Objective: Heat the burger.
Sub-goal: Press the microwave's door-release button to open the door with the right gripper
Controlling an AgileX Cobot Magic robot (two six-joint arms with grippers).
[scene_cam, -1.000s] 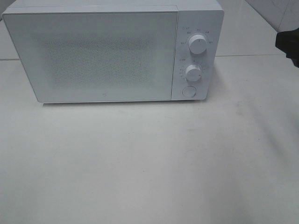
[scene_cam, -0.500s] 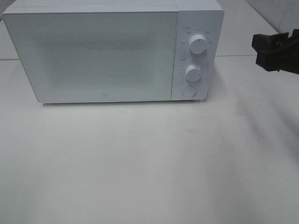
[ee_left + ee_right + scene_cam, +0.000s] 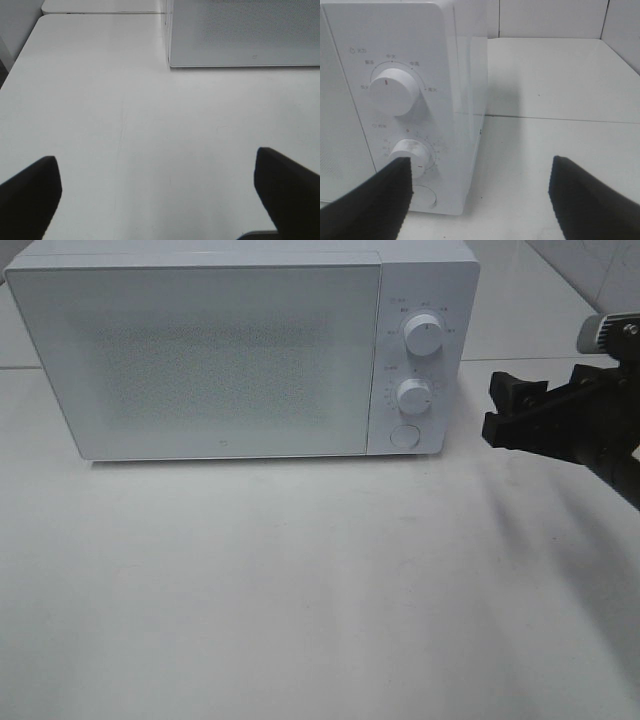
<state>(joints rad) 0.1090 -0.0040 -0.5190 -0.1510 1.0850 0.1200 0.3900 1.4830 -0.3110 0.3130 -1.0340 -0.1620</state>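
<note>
View of a white microwave oven (image 3: 240, 350) on a white table (image 3: 300, 590), seen from above and from both wrists.

The right gripper (image 3: 500, 408) hangs just to the right of the oven's control panel, level with the lower dial (image 3: 412, 396). Its jaws are spread wide and carry nothing. The left gripper (image 3: 155, 165) is over bare table in front of the oven's left corner, jaws fully apart and likewise empty.

The panel carries an upper dial (image 3: 424, 336), the lower dial and, beneath them, a round button (image 3: 403, 436), probably the door release.

Likely hazards: the spread right jaws could clip the lower dial on the way to the button and start the timer unintended. A push that lands off the button's centre could shove the oven sideways across the table. If the door (image 3: 200, 360) is released, it swings out over the table in front, where the left gripper waits.

Container: the oven is the only one present. Its door is shut and its speckled panel is not see-through, so the contents cannot be told.

The burger appears in no view. Whether it sits inside the oven or elsewhere is unknown.
</note>
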